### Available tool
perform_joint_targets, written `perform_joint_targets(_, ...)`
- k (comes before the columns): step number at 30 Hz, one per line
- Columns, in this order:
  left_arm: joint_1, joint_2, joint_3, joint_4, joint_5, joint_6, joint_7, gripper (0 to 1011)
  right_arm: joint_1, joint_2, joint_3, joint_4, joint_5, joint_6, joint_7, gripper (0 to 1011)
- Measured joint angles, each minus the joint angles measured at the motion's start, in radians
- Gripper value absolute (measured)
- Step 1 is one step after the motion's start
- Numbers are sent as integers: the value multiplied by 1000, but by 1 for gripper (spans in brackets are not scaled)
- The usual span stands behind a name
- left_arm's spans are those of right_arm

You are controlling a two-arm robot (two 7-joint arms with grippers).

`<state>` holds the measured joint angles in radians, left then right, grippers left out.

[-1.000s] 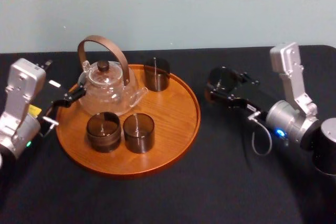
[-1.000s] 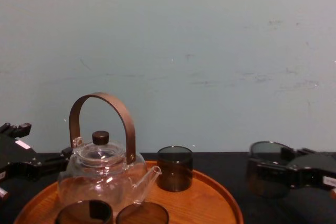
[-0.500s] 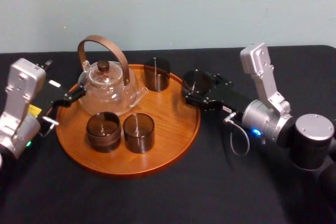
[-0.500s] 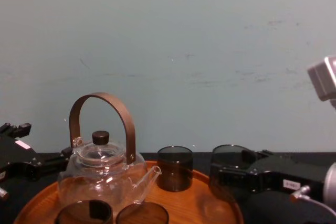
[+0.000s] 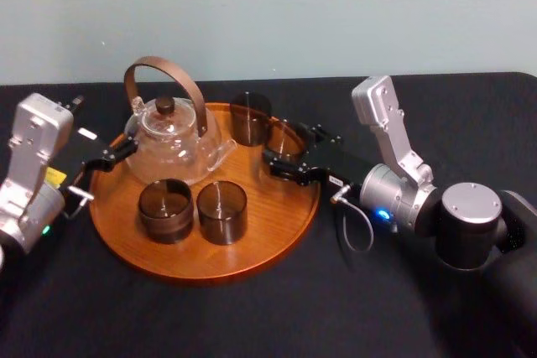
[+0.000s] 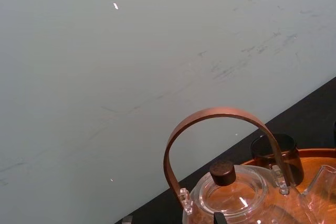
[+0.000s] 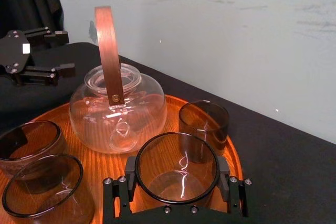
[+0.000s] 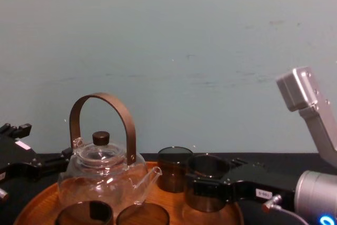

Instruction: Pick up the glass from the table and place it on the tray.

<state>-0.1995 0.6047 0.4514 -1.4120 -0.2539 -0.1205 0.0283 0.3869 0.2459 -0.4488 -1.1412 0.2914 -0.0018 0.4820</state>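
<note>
Releasing early is the main hazard. The right gripper [image 5: 284, 153] is clamped on the glass [image 7: 177, 174] by its sides, above the right part of the tray [image 5: 273, 207] and inside the rim. If the base is not seated, the glass may drop and tip. A second glass [image 5: 250, 119] stands just beside it, and the teapot [image 5: 172, 140] spout is near, so any sideways drift during lowering risks glass-to-glass contact. The left gripper [image 5: 105, 157] is parked with its fingers apart over the counter [image 5: 252, 316], beside the tray's left edge. Whether the held glass's base touches the tray cannot be determined: the chest view shows it, but not clearly whether there is a gap beneath.
</note>
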Motion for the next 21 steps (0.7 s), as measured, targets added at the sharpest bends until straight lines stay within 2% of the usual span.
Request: perform_joint_targets(21,0,0,0,0,0,0,0,1001,56,-46,-17,146,-27,-48,0,904)
